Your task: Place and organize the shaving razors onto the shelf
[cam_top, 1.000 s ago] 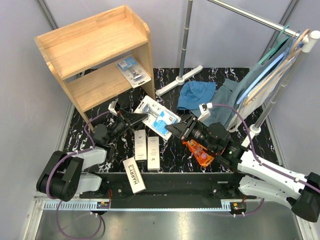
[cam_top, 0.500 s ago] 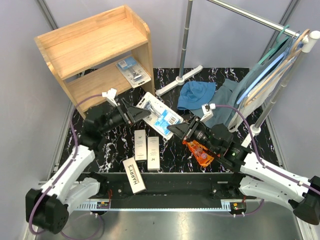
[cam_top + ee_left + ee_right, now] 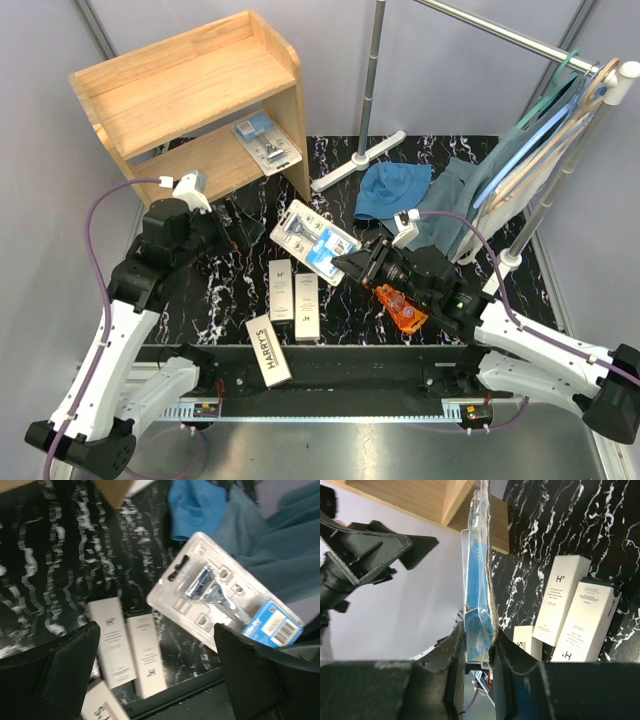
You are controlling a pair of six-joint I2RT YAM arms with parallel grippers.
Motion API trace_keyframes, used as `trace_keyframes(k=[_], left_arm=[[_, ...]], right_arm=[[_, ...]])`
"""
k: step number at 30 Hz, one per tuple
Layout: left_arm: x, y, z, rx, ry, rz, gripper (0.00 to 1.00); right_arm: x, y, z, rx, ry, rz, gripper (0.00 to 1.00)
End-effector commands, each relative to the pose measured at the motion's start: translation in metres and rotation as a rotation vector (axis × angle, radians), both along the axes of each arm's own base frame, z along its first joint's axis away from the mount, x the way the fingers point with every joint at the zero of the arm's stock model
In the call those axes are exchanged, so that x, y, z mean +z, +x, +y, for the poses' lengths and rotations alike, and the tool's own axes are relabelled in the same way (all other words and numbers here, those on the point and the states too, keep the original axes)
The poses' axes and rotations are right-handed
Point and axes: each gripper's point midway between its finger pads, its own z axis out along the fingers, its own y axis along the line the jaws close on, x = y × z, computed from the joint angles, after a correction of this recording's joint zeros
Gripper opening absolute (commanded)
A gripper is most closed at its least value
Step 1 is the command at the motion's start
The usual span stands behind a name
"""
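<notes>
Black marbled worktop (image 3: 200, 300) fills the top view, and most of the job looks undone. One blue blister pack (image 3: 266, 142) lies on the lower level of the wooden shelf (image 3: 180, 85) at ten o'clock. The right claw (image 3: 352, 262) is clamped on the edge of a second blister pack (image 3: 315, 238), held up over the centre. The left claw (image 3: 238, 222) gapes wide with nothing in it, at nine o'clock of that pack. Three white boxes (image 3: 281, 290) at six o'clock and an orange pack (image 3: 400, 308) at four o'clock lie on the worktop, not yet shelved.
</notes>
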Motion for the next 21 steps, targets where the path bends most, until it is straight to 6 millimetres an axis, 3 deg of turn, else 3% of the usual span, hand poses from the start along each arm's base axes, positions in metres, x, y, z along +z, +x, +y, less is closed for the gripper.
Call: trace_keyframes(k=[1, 10, 19, 21], left_arm=[[0.01, -0.005, 0.052, 0.182, 0.199, -0.028, 0.99], [0.04, -0.021, 0.096, 0.363, 0.292, -0.088, 0.99], [0.048, -0.027, 0.105, 0.383, 0.322, -0.106, 0.99], [0.047, -0.028, 0.106, 0.383, 0.324, -0.103, 0.99]], right_arm=[[0.019, -0.001, 0.01, 0.038, 0.025, -0.045, 0.01], [0.011, 0.0, 0.03, 0.104, 0.015, -0.029, 0.02], [0.014, 0.004, 0.064, 0.205, 0.015, -0.027, 0.01], [0.028, 0.004, 0.074, 0.239, 0.035, -0.046, 0.01]])
